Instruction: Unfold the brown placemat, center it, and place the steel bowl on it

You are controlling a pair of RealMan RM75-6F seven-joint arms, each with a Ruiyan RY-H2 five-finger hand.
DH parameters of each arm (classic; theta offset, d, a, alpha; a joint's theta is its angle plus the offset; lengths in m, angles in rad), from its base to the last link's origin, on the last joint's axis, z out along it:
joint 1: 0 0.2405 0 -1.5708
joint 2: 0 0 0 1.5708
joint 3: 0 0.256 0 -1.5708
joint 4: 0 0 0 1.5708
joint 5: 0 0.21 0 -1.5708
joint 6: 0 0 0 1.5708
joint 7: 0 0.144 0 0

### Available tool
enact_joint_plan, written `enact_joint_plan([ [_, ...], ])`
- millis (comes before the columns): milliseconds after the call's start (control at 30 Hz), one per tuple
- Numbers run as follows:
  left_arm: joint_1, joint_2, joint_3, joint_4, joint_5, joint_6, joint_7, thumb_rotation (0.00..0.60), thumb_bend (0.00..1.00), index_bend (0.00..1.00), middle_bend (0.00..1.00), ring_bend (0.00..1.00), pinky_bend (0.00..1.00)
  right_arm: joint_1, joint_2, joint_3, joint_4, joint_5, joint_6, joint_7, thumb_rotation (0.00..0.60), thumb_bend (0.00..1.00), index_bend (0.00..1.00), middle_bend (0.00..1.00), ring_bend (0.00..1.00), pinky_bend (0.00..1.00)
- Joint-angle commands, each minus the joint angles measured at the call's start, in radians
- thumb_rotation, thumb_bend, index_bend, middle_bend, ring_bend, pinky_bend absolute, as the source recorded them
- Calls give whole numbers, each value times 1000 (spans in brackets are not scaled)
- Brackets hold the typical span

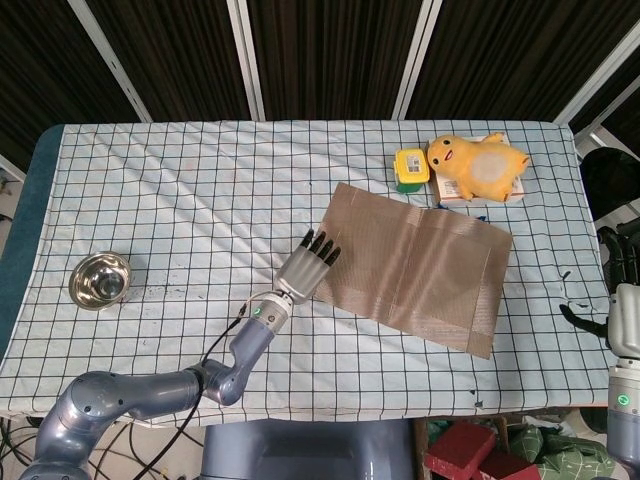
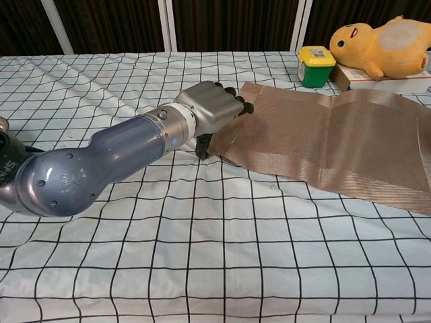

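The brown placemat lies unfolded right of the table's middle, slanted, with a crease down its centre. My left hand is at its left edge. The fingers lie on top of the mat and the thumb is tucked at the edge, which is lifted slightly off the cloth. The steel bowl stands empty near the table's left edge, far from both hands. My right hand hangs past the right table edge, holding nothing.
A yellow plush toy rests on a white box at the back right, beside a yellow-lidded green container. Both sit just beyond the mat's far edge. A checked cloth covers the table.
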Motion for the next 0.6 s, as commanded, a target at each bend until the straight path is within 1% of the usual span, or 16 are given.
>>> enact_joint_plan([
  [33,-2,-3,-3,9,14,-1,-20,600,233,119,112,34,110,0,1,1,-2,3,-2,0,600,42,0,0,0,170],
  [333,-5,16,-10,-19,39,2,-46,600,293,128,115,34,110,0,1,3,-4,8,-10,3,600,48,0,0,0,170],
  [500,-11,16,-16,-22,43,-1,-51,600,295,134,119,34,110,-1,1,3,-6,8,-12,6,600,49,0,0,0,170],
  [533,-12,14,-16,-20,44,-2,-51,600,295,142,123,35,112,-1,1,4,-6,8,-12,7,600,49,0,0,0,169],
  [600,-15,10,-16,-13,47,-3,-53,600,295,204,132,41,120,-1,1,4,-6,8,-12,9,600,50,0,0,0,170],
])
